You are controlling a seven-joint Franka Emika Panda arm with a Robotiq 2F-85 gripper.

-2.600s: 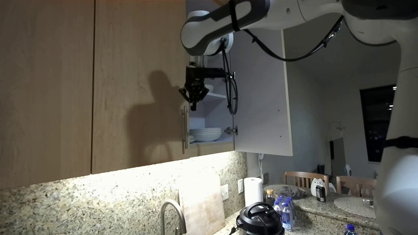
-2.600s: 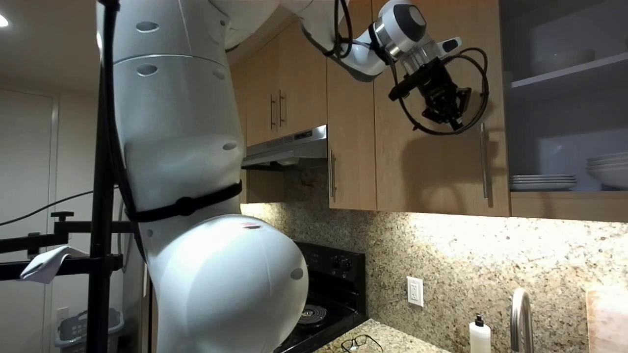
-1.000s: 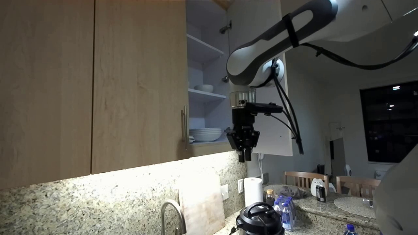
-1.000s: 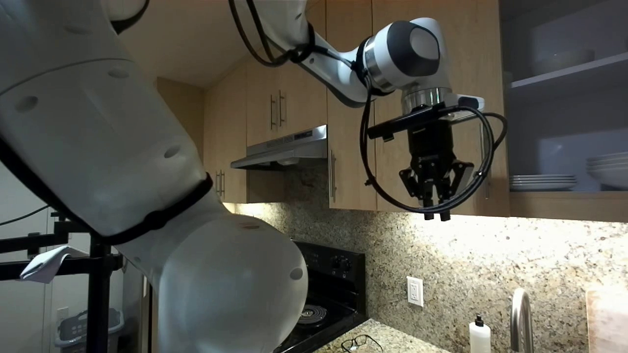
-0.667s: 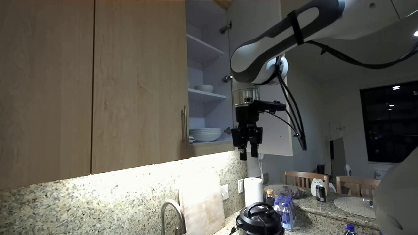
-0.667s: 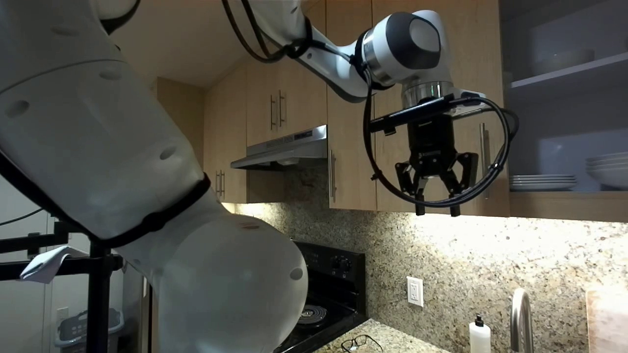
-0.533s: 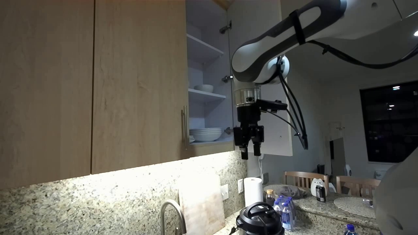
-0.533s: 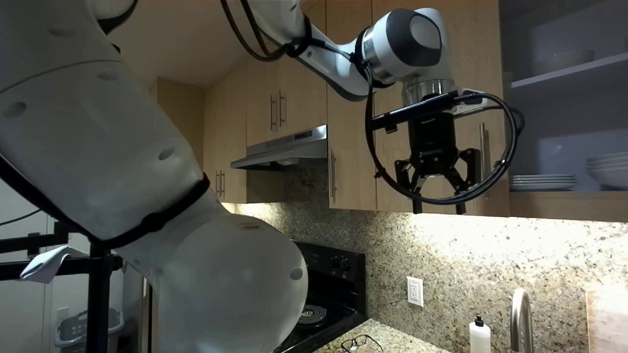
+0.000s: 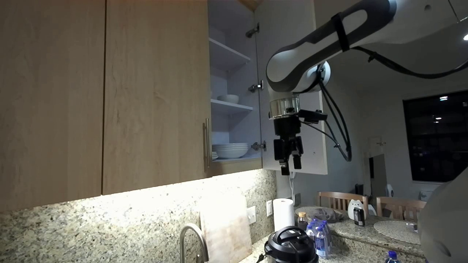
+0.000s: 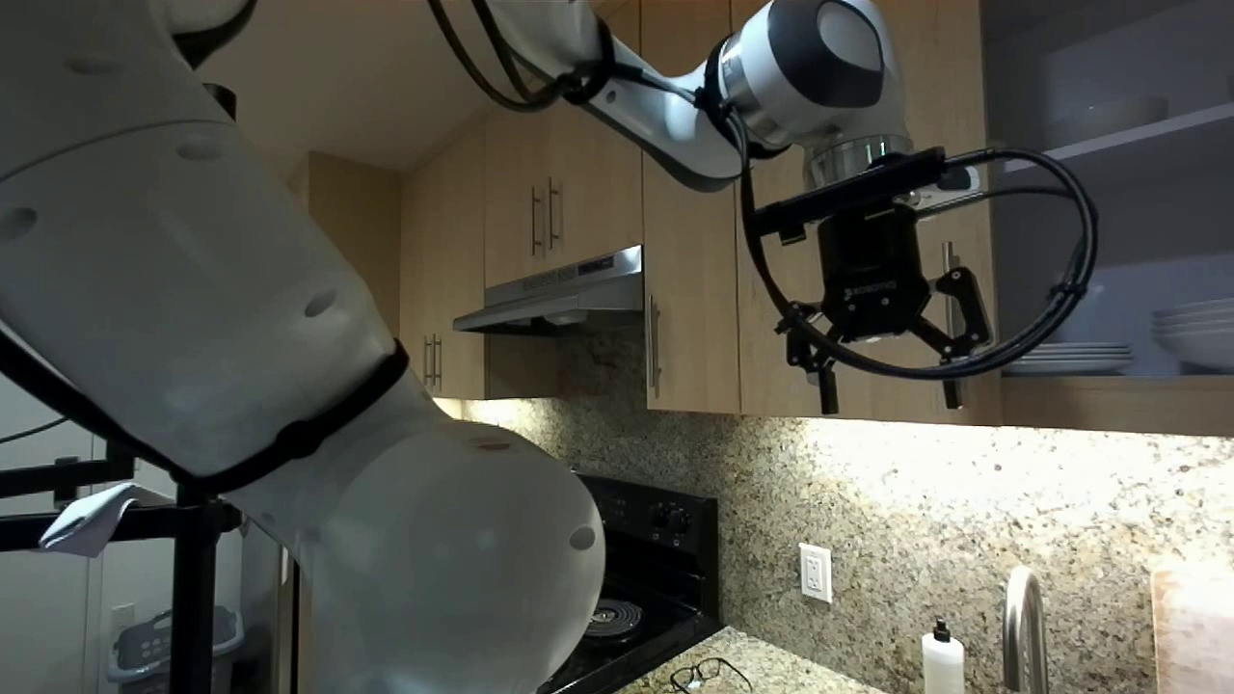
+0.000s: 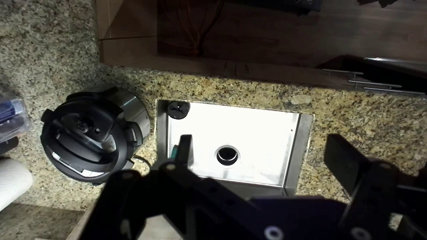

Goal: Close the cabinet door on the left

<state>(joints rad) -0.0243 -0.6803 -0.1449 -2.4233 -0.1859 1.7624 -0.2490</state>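
Note:
In both exterior views the cabinet door (image 9: 157, 91) (image 10: 868, 386) is a tall light-brown wood panel with a vertical metal bar handle (image 9: 207, 142). It looks flush with the panel beside it. My gripper (image 9: 291, 166) (image 10: 891, 393) points down, apart from this door and its handle. Its black fingers are spread wide with nothing between them. From the wrist view, the gripper (image 11: 260, 148) hangs high over the sink (image 11: 303, 150) and counter. The door itself is out of the wrist view.
A white-faced door (image 9: 292, 65) stands open behind my gripper, beside shelves holding bowls (image 9: 230, 150). Below are a black-lidded pot (image 9: 292, 244), a paper towel roll (image 9: 283, 215), bottles (image 9: 320, 237) and a faucet (image 9: 193, 237). A range hood (image 10: 559, 289) juts out farther along.
My gripper has moved away from the handled door, lower and toward the white-faced door. Its fingers have spread from shut to wide open. The doors have not visibly moved.

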